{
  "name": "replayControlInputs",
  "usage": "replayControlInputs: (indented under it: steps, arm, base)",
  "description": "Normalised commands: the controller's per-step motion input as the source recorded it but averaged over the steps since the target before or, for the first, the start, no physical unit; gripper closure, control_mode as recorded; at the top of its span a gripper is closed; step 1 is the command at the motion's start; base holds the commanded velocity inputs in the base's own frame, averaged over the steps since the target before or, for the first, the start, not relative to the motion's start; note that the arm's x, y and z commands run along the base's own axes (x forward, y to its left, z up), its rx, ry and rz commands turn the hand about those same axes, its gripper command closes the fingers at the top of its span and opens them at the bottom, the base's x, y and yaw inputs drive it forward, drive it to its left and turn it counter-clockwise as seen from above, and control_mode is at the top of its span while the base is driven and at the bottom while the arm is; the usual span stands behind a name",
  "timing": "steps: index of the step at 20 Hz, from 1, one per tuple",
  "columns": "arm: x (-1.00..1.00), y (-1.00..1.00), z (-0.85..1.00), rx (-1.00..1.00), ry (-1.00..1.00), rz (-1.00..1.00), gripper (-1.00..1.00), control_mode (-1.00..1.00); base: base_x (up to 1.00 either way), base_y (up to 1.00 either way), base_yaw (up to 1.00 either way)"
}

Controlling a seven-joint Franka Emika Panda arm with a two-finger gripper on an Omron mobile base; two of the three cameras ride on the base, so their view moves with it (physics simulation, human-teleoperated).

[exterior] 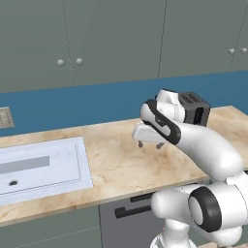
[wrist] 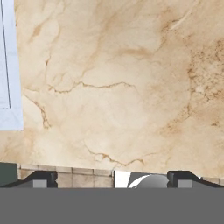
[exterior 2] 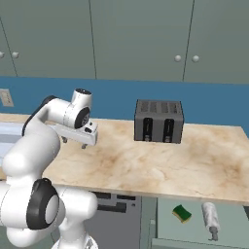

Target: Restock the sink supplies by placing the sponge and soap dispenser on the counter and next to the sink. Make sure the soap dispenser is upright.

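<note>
Sponge (exterior 2: 182, 213) and soap dispenser (exterior 2: 210, 217) lie low; gripper (exterior: 150, 145) wide over counter (exterior: 116, 164).

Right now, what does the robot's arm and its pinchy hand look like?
The arm is glossy white and rounded, with dark bands and round dark caps at its joints. The gripper is a flat white bar carrying two short grey fingers with dark tips. No cables are visible.

The counter (exterior: 121, 160) is the landmark. The sink (exterior: 43, 167) is set into its left part. The toaster (exterior 2: 159, 121) stands on it toward the back wall, well right of the sink. The gripper (exterior: 150, 145) hangs above the counter between sink and toaster. Below the counter's front edge, right of the toaster, the sponge (exterior 2: 182, 213) lies just left of the soap dispenser (exterior 2: 210, 219), which lies on its side.
</note>
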Motion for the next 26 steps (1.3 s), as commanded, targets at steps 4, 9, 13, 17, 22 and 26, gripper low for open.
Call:
replayControlInputs:
  steps: [4,9,13,17,22,26]
  arm:
    - [-0.04,-0.28,-0.14,0.01,0.0,0.0,-1.0,-1.0]
    - [-0.09,-0.51,-0.04,0.04,0.0,0.0,-1.0,-1.0]
    - [-0.1,-0.83,-0.02,0.05,0.0,0.0,-1.0,-1.0]
    - [-0.08,-0.93,-0.32,0.02,0.04,0.0,-1.0,-1.0]
    - [-0.1,-0.85,-0.58,0.0,0.09,0.0,-1.0,-1.0]
    - [0.0,-0.49,-0.46,0.0,0.08,0.0,-1.0,-1.0]
  base:
    - [0.0,0.0,0.0]
    - [0.0,0.0,0.0]
    - [0.0,0.0,0.0]
    - [0.0,0.0,0.0]
    - [0.0,0.0,0.0]
    - [0.0,0.0,0.0]
